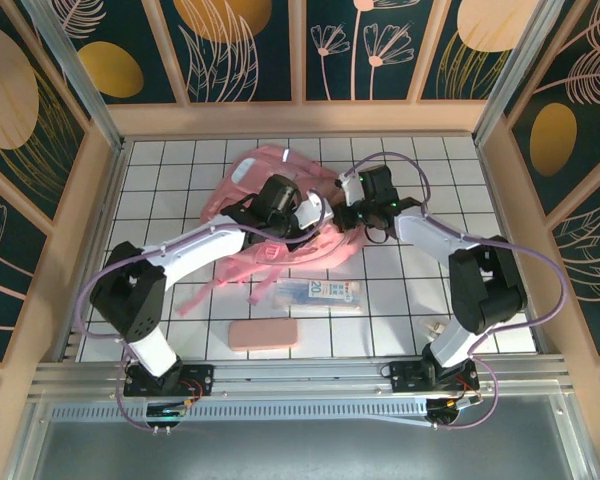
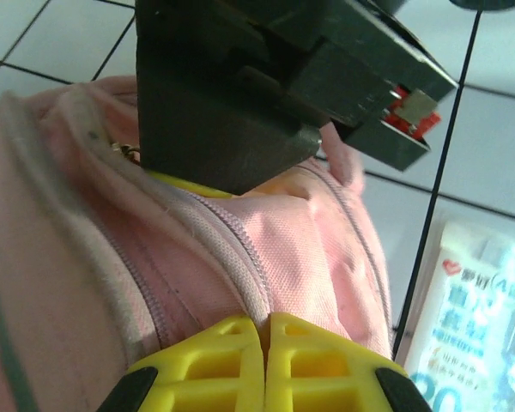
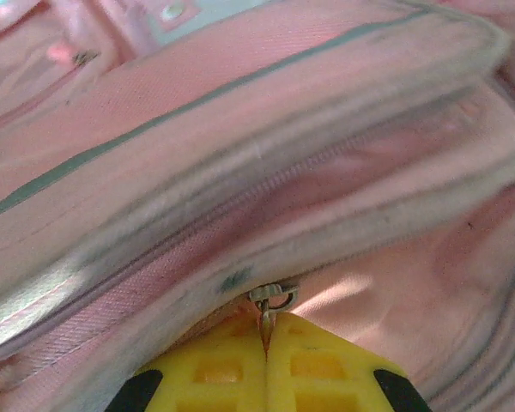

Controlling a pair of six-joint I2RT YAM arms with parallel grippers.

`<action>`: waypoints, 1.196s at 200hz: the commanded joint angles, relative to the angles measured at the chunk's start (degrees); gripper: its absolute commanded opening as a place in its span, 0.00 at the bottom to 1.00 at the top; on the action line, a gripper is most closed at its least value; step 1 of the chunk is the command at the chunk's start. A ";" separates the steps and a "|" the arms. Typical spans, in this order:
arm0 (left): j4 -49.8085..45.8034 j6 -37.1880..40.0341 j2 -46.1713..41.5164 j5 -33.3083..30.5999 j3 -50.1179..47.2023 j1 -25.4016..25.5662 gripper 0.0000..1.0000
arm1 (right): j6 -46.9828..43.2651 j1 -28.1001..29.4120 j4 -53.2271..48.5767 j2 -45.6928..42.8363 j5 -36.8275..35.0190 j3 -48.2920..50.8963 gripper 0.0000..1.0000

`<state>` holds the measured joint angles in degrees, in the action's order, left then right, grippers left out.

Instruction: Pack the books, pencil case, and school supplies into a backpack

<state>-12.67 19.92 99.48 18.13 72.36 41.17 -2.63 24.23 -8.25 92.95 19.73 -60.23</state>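
The pink backpack lies at the back middle of the tiled table. My left gripper is shut, its yellow fingertips pinching pink backpack fabric beside a zipper seam. My right gripper faces it from the right, shut on the small metal zipper pull of the backpack. The salmon-pink pencil case lies near the front edge. The clear packet of school supplies with blue-green print lies just in front of the backpack, and again as the packet at the right of the left wrist view. The books are out of view.
A small pale object sits by the right arm's base. Pink straps trail from the backpack toward the front left. Wooden walls and a metal frame enclose the table. The right gripper's black body hangs close above the left fingers.
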 commanded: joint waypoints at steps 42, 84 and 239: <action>6.63 -1.67 8.34 8.87 7.83 -3.42 0.00 | -9.78 0.36 -1.70 -12.53 2.53 10.19 0.00; 6.94 -3.78 9.41 9.11 9.29 -4.25 0.00 | -17.22 1.67 -6.71 -14.97 3.62 11.15 0.00; 5.41 1.82 4.89 4.93 4.67 -5.01 0.00 | -33.39 4.63 -8.88 -20.08 16.30 15.90 0.00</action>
<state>-17.34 20.16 105.80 22.20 76.27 36.62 -35.09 25.78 -14.41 72.05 21.39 -43.31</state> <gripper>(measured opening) 0.048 0.038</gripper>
